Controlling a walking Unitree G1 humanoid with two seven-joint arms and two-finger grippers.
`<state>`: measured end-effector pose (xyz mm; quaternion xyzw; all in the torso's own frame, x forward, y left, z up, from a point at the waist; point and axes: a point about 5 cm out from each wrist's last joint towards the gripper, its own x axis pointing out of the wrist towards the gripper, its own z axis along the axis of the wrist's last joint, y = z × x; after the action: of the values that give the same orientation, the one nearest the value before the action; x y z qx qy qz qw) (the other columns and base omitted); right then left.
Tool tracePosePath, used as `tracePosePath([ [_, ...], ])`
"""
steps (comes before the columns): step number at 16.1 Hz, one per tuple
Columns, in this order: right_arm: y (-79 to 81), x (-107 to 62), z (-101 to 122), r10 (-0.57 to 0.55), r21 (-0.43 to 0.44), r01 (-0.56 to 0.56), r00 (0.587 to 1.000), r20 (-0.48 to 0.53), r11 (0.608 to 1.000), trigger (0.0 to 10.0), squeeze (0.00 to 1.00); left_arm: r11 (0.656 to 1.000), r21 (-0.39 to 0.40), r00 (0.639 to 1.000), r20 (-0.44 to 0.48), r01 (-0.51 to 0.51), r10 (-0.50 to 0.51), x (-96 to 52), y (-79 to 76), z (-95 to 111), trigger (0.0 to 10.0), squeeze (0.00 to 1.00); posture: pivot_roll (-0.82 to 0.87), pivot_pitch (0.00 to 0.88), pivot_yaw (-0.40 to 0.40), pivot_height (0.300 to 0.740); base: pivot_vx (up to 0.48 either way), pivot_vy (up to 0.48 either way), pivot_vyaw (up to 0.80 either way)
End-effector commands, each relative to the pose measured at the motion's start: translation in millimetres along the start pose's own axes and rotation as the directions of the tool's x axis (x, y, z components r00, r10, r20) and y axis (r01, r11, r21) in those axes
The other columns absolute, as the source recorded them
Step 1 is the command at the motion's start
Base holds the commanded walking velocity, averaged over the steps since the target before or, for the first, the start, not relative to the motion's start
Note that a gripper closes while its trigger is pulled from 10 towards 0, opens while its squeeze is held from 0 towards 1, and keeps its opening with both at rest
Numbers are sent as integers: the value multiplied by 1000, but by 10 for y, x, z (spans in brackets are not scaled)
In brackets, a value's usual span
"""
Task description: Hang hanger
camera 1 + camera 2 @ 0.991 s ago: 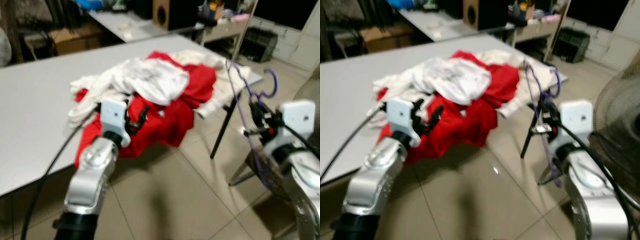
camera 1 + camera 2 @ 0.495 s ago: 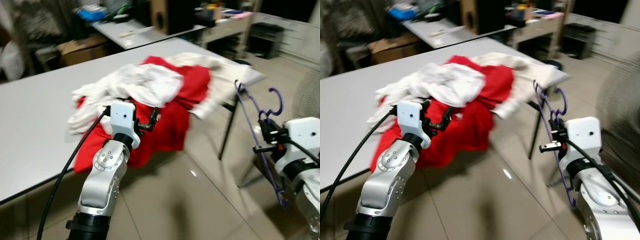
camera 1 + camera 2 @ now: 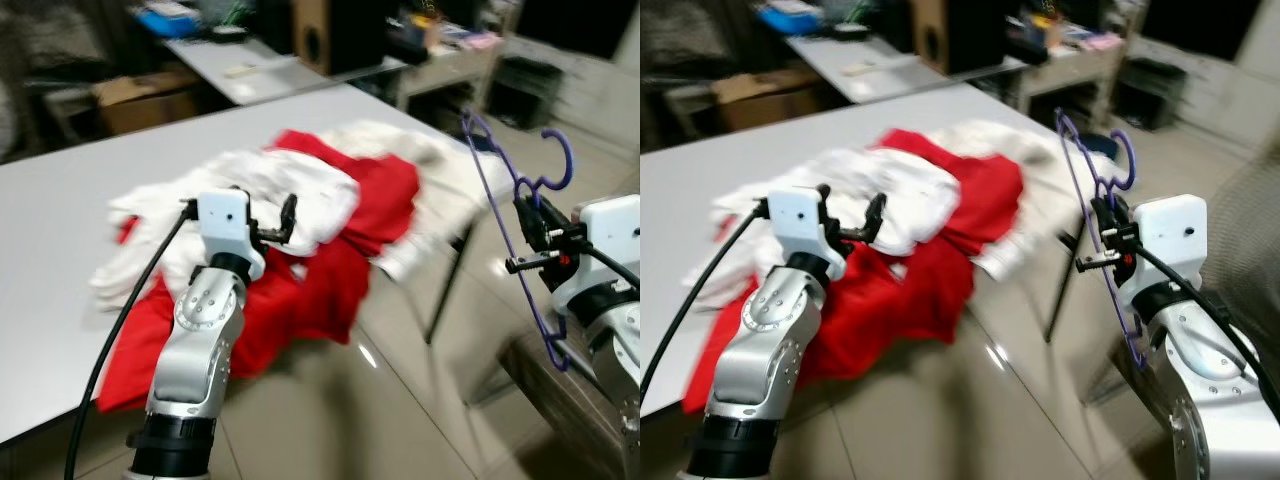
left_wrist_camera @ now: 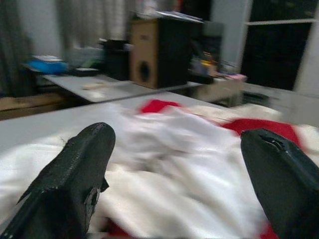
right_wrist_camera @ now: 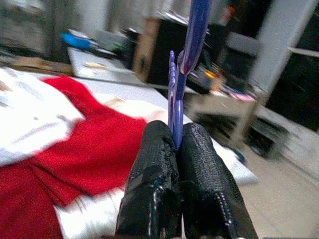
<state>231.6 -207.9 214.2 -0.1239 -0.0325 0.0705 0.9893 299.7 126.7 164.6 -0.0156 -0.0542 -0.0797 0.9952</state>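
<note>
A thin purple hanger (image 3: 510,220) stands upright on the right, its hook (image 3: 555,160) at the top, off the end of the grey table (image 3: 60,210). My right gripper (image 3: 530,225) is shut on the hanger's wire (image 5: 174,94); in the right wrist view the two black fingers (image 5: 154,184) pinch it. My left gripper (image 3: 272,215) is open with nothing between its fingers (image 4: 75,174), raised over the pile of red and white clothes (image 3: 300,210) on the table.
The table's black leg (image 3: 445,280) stands between my arms over a tiled floor (image 3: 400,400). Behind are a second table (image 3: 250,70) with clutter, a speaker box (image 3: 320,35), a cardboard box (image 3: 130,100) and a low cabinet (image 3: 520,85).
The view has shifted as I move. My right gripper has lifted the hanger higher. My left gripper has risen and now sits over the white clothes.
</note>
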Motion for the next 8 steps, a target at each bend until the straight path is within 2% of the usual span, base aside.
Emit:
tracePosePath([
  [1, 38, 15, 15, 43, 1, -43, 999, 19, 999, 10000, 0, 999, 10, 999, 11, -40, 40, 11, 78, 27, 10000, 988, -131, 0, -5, 740, 386, 0, 0],
  [2, 47, 33, 21, 66, 1, -66, 997, 31, 998, 10000, 0, 999, 9, 998, 25, -53, 52, 39, 110, 50, 10000, 855, -130, 0, 6, 740, 0, 0, 0],
  [3, 64, 39, 20, 92, 8, -92, 995, 35, 996, 10000, 0, 998, 27, 998, 32, -50, 50, 76, 141, 71, 10000, 455, -128, 0, 15, 740, 0, 0, 0],
  [4, 98, 29, 11, 140, 20, -141, 989, 35, 990, 10000, 0, 997, 73, 999, 29, -36, 34, 143, 184, 91, 10000, 337, -125, 0, 22, 740, 0, 0, 0],
  [5, 129, 15, -2, 182, 33, -183, 983, 28, 983, 10000, 0, 995, 97, 999, 47, -20, 16, 215, 231, 134, 10000, 118, -124, 0, 25, 740, 0, 0, 0],
  [6, 126, -3, -22, 206, 35, -206, 978, 18, 978, 10000, 0, 996, 86, 1000, 31, -2, 0, 269, 236, 133, 10000, 0, -124, 0, 33, 740, 0, 0, 0],
  [7, 100, -71, -63, 269, 27, -269, 963, -3, 963, 10000, 0, 995, 34, 996, -16, 93, -92, 434, 218, 135, 10000, 0, -132, 0, 52, 740, 0, 0, 0],
  [8, 79, -103, -74, 285, 24, -285, 958, -13, 958, 10000, 0, 991, 68, 992, -57, 116, -112, 522, 236, 114, 10000, 0, -139, 0, 63, 740, 0, 0, 0],
])
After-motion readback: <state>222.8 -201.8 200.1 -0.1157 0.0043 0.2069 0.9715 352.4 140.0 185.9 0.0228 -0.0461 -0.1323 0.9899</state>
